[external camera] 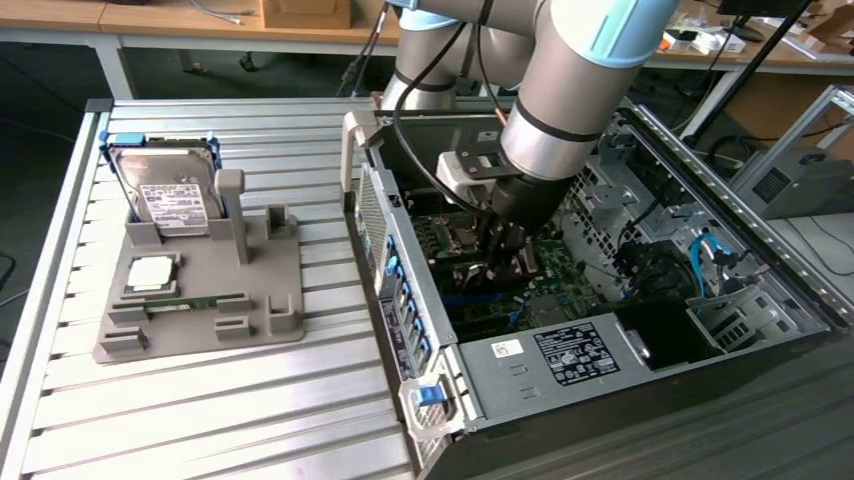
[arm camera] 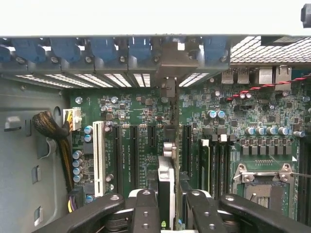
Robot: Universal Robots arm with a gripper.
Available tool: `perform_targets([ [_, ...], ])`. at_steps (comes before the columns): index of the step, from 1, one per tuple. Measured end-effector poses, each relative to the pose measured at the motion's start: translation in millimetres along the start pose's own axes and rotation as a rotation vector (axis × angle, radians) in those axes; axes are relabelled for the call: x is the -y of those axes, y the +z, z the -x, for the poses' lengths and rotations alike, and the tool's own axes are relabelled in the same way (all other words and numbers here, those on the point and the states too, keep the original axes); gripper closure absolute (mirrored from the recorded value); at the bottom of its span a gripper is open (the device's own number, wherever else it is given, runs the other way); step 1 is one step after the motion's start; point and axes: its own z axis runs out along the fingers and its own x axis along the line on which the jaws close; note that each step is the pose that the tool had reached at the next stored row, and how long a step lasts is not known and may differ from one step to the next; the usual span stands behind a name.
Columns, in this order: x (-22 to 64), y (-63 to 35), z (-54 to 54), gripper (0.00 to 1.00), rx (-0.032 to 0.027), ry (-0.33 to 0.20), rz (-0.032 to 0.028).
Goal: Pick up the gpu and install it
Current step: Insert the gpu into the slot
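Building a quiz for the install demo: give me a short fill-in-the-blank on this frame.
1. The end effector grips the gpu, seen ____ in the wrist view.
2. The gpu hangs above the green ____ inside the computer case.
3. On the grey holder, the hard drive stands ____.
4. The slot beside the black ones is ____.

Missing: edge-on; motherboard; upright; white

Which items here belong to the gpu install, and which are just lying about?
Job:
gpu, edge-on in the pincer
motherboard
PC case

Lying about:
hard drive
CPU
memory strip
grey holder
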Motion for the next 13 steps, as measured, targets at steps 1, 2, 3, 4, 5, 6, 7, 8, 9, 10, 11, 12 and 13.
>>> perform_targets([
  [1,0.2,0.0,0.0,0.73,0.0001,0.0,-0.0001],
  [2,0.9,0.1,0.0,0.73,0.0,0.0,0.0001],
  [3,1.6,0.3,0.0,0.73,-0.0001,0.0,0.0005],
  [4,2.2,0.6,0.0,0.73,-0.0002,0.001,0.0009],
  [5,2.8,0.9,0.1,0.73,-0.0003,0.001,0.0013],
  [6,3.1,1.4,0.4,0.73,-0.0002,0.001,0.0016],
  [7,3.6,1.9,1.0,0.73,-0.0002,0.001,0.0019],
  [8,3.9,2.2,1.4,0.73,-0.0002,0.001,0.0021],
  [9,4.0,2.4,1.9,0.73,-0.0002,0.001,0.0022],
  [10,4.0,2.6,2.7,0.73,-0.0001,0.001,0.0022],
  [11,4.0,2.8,3.8,0.73,-0.0001,0.001,0.0022],
  [12,4.0,3.0,5.7,0.73,-0.0002,0.002,0.0022],
  [13,3.9,3.1,7.2,0.73,-0.0001,0.002,0.0022],
])
